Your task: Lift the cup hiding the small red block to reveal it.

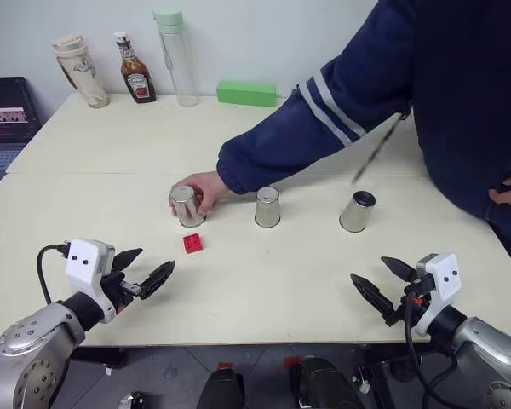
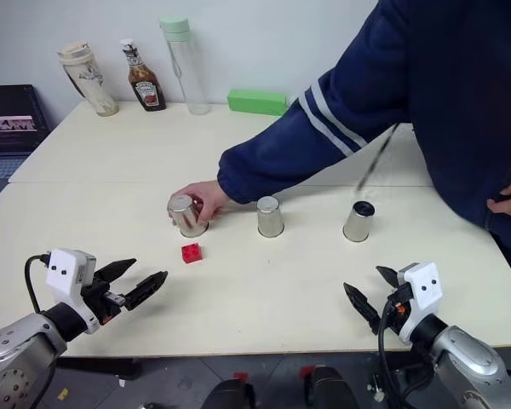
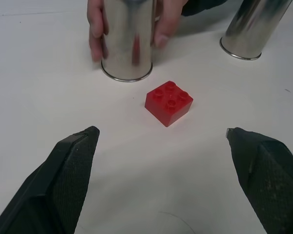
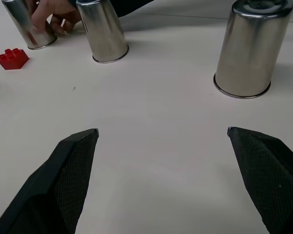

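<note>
Three upturned metal cups stand in a row across the table: a left cup, a middle cup and a right cup. A person's hand is wrapped around the left cup. The small red block lies uncovered on the table just in front of that cup, also clear in the left wrist view as a studded brick. My left gripper hovers open near the front left edge, short of the block. My right gripper hangs open at the front right, facing the right cup.
At the table's far edge stand a beige tumbler, a ketchup bottle, a clear bottle with a green lid and a green box. The person's blue sleeve reaches across from the right. A laptop sits at the left.
</note>
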Motion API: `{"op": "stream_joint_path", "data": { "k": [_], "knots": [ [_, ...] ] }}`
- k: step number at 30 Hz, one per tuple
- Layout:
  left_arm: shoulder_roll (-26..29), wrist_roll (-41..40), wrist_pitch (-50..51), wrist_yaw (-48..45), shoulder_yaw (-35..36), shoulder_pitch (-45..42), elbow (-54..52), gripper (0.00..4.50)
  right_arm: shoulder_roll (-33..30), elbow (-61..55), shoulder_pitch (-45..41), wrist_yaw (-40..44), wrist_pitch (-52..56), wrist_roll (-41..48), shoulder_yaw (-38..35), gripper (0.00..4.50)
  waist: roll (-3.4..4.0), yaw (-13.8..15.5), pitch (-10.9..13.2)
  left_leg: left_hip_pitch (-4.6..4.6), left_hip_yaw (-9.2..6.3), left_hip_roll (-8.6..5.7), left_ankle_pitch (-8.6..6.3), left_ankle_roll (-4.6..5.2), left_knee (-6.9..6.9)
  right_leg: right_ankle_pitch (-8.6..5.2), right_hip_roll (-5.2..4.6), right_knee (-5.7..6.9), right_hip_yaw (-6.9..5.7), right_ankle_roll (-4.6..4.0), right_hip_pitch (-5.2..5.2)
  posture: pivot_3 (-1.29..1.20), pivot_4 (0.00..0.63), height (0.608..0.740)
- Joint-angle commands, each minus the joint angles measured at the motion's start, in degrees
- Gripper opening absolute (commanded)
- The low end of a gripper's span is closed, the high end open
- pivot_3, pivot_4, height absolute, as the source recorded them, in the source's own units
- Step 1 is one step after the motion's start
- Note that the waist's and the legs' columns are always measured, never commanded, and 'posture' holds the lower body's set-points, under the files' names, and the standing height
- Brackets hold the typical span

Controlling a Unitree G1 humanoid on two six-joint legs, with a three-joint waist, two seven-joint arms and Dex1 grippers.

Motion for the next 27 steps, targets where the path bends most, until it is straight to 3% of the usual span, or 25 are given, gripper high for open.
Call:
{"op": "stream_joint_path", "data": {
  "k": [1, 27],
  "knots": [
    [0.10, 0.05, -1.05, -0.18, 0.09, -0.29, -1.08, 4.46, 0.07, -0.66, 0.00, 0.09, -1.29, -0.11, -0.51, 4.50, 0.00, 0.00, 0.00, 0.00, 0.00, 0.00, 0.00, 0.00, 0.00, 0.00, 0.00, 0.00, 0.00, 0.00, 0.00, 0.00, 0.150, 0.740],
    [0.44, 0.50, -0.99, -0.21, -0.55, -1.07, -0.20, 4.46, 0.48, -0.14, 0.00, -0.27, -2.15, -0.72, 0.15, 4.50, 0.00, 0.01, 0.00, 0.00, 0.00, 0.00, 0.00, 0.00, 0.00, 0.00, 0.00, 0.02, 0.00, 0.00, 0.00, 0.00, 0.150, 0.740]
  ]
}}
